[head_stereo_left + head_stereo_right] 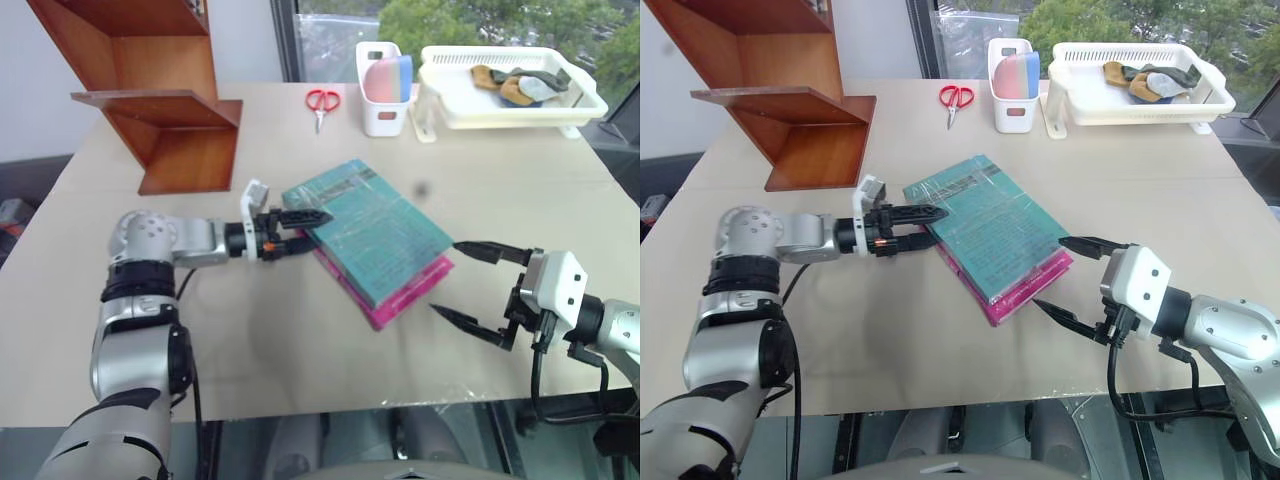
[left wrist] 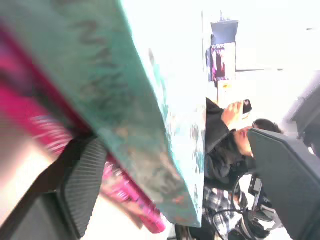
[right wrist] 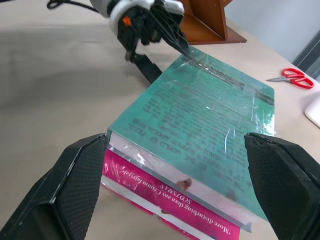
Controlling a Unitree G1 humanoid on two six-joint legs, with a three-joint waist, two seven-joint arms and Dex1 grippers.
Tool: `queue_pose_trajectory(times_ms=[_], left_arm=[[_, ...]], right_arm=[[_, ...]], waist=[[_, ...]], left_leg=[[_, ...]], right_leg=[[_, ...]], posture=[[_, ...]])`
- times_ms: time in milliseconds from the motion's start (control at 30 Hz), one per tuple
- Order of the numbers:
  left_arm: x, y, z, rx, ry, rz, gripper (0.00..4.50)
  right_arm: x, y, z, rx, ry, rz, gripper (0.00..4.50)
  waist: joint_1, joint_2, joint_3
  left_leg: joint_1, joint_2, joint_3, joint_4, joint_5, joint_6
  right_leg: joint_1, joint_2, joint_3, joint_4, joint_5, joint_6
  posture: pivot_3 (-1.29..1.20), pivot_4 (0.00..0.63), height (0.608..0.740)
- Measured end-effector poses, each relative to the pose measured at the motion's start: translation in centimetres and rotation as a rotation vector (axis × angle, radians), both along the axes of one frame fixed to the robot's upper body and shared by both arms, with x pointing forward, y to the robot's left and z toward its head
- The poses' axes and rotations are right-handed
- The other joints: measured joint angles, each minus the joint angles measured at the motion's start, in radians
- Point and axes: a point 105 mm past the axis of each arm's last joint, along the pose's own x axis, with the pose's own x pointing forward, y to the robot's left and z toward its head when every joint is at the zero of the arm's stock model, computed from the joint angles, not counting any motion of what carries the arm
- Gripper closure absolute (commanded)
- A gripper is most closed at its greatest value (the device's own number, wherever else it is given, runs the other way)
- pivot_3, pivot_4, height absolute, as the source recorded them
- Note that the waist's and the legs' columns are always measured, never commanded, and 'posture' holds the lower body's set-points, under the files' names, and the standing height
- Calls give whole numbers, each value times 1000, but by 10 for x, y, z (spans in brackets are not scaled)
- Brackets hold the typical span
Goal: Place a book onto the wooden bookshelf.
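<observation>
Book (image 1: 380,232): teal-green, flat on its back atop a pink book (image 1: 405,295), both lying mid-table (image 1: 300,350); cover faces up.
Long axis: diagonal across the table, from the far corner on the robot's left to the near corner on its right; the dark title strip sits at the far-left end, nearest the left gripper.
Stack alignment: the pink book shows along the near-left long edge and at the near-right end; otherwise it is covered by the teal one.
Left gripper (image 1: 300,230): fingers level, pointing to the robot's right at the far-left corner of the stack. One finger lies over the teal cover at that corner, the other runs lower, beside the books' edge. The jaws straddle the corner with a gap; whether the pads (image 2: 82,182) press the book cannot be told. The book is not lifted.
Right gripper (image 1: 470,285): jaws spread wide, fingers pointing to the robot's left at the near-right end of the stack; tips just off the books, touching neither. Nothing is held.
Wooden bookshelf (image 1: 165,95): reddish-brown, zigzag side panels, standing at the far-left part of the table, well apart from the book.
Other items: red scissors (image 1: 321,102), a white caddy (image 1: 382,90) and a white tray (image 1: 510,95) along the far edge.
Background: a seated person (image 2: 225,145) in the left wrist view.
</observation>
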Motion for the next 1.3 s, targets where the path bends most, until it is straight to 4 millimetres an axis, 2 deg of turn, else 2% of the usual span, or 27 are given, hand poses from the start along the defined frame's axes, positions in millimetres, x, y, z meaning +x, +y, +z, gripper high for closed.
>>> queue_pose_trajectory(times_ms=[133, 233, 300, 333, 367, 433, 467, 500, 600, 700, 767, 833, 900, 1033, 1133, 1200, 1300], left_arm=[[-14, 14, -7, -8, 13, 8, 38], [-31, 31, -4, 0, -33, 6, 38], [-43, 38, -3, -23, -62, 5, 0], [-52, 40, -5, -34, -74, -4, 0], [-54, 39, -5, -36, -74, -8, 0], [-62, 39, -7, -38, -96, -11, 0], [-64, 37, -9, -46, -106, -7, 0], [-67, 35, -12, -49, -111, -4, 0], [-73, 27, -20, -47, -123, 2, 0], [-73, 24, -18, -47, -147, 11, 0], [-75, 26, -16, -26, -169, 27, 0], [-74, 29, -16, -18, -177, 54, 0], [-75, 31, -18, -7, -177, 70, 0], [-77, 32, -19, 9, -193, 86, 0], [-86, 22, -7, 20, -289, 21, 0], [-91, 15, 1, 24, -349, -37, 0], [-95, 9, 2, 100, -454, -97, 0]], right_arm=[[12, 3, -5, -38, -8, -8, 0], [29, -9, -27, -146, 37, -72, 0], [28, -15, -42, -210, 97, -66, 584], [23, -16, -50, -217, 153, -49, 1175], [22, -16, -52, -215, 165, -44, 1387], [17, -14, -56, -201, 228, -18, 2338], [15, -15, -58, -199, 262, -10, 2632], [14, -14, -60, -199, 277, -8, 3209], [25, -5, -73, -192, 301, -21, 4464], [36, 1, -91, -190, 334, -38, 4464], [55, 6, -106, -167, 344, -70, 4464], [76, 12, -105, -147, 291, -82, 4464], [89, 11, -104, -128, 248, -103, 4464], [90, 5, -103, -86, 235, -106, 4464], [77, -4, -106, -97, 241, -78, 4464], [73, -3, -107, -97, 246, -63, 4464], [75, 6, -101, -75, 232, -53, 4464]], waist=[[-2, -1, 1], [-1, -2, 1], [2, -1, 2], [6, -1, 2], [7, -1, 2], [6, -1, 2], [6, -1, 2], [5, -2, 2], [1, -3, 2], [0, -3, 2], [-1, -3, 2], [-7, -3, 2], [-3, -3, 2], [5, -3, 3], [4, -3, 3], [0, -2, 3], [-10, -2, 3]], left_leg=[[0, 0, -1, 0, 0, 0], [0, 1, -1, 0, 1, -1], [-1, 0, -3, -1, 1, -1], [-1, 0, -4, -1, 1, -1], [-1, 0, -4, -1, 1, -1], [-1, 0, -5, 0, 1, -1], [0, 0, -5, 0, 1, -1], [0, 0, -5, 0, 1, -1], [2, 0, -5, 1, 1, -1], [2, 0, -5, 1, 1, -1], [2, -1, -4, 1, 1, -1], [5, 0, -4, 1, 1, -1], [5, 0, -5, 1, 1, -2], [3, -1, -6, 1, 1, -2], [3, -1, -6, 0, 1, -2], [4, -2, -6, 0, 1, -2], [5, 0, -4, -1, 1, -2]], right_leg=[[-1, 0, 0, 1, 0, 0], [-2, 0, 1, 1, 0, 0], [-2, -2, 1, 1, 0, -1], [-2, -2, 0, 1, 0, -1], [-2, -2, 0, 1, 0, -1], [-2, -3, 0, 1, 0, 0], [-2, -4, -1, 2, 0, 0], [-2, -4, -1, 2, 0, 0], [-1, -4, -1, 2, 0, -1], [-1, -3, 0, 3, 0, -1], [0, -4, 0, 3, 0, 0], [1, -2, 1, 3, 0, 0], [2, -2, 0, 3, 0, -1], [2, -3, -1, 3, 0, -1], [2, -5, -1, 2, 0, -1], [2, -5, -1, 2, 0, -1], [2, -2, 0, 3, 0, -1]], posture=[[0, 150, 740], [0, 150, 740], [0, 150, 740], [0, 150, 740], [0, 150, 740], [0, 150, 740], [0, 150, 740], [0, 150, 740], [0, 150, 740], [0, 150, 740], [0, 150, 740], [0, 150, 740], [0, 150, 740], [0, 150, 740], [0, 150, 740], [0, 150, 740], [0, 150, 740]])
